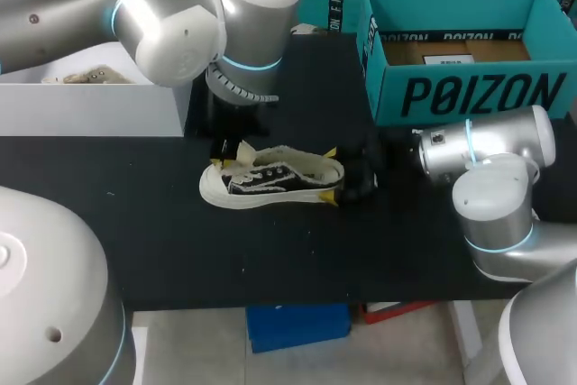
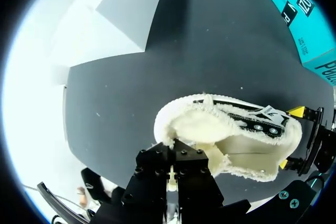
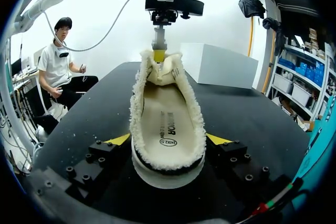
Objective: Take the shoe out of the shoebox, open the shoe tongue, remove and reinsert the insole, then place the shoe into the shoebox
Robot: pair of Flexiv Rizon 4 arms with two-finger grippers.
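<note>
A black and cream shoe (image 1: 270,178) with a fleecy lining lies on its sole in the middle of the black table. My right gripper (image 1: 332,175) grips its heel, one yellow tip on each side; in the right wrist view the shoe (image 3: 167,124) runs away between the fingertips (image 3: 118,139). My left gripper (image 1: 223,155) comes down at the toe end and is shut on the fleecy tongue (image 3: 160,72). In the left wrist view its gripper (image 2: 171,174) pinches a strip of cream fleece, with the shoe (image 2: 231,135) just ahead. The cream insole (image 3: 167,121) lies inside the shoe.
The open teal shoebox (image 1: 469,92) stands at the back right of the table, with a second teal box (image 1: 325,6) behind it. A white box (image 1: 90,105) sits at the back left. The table's front edge (image 1: 270,302) runs below the shoe.
</note>
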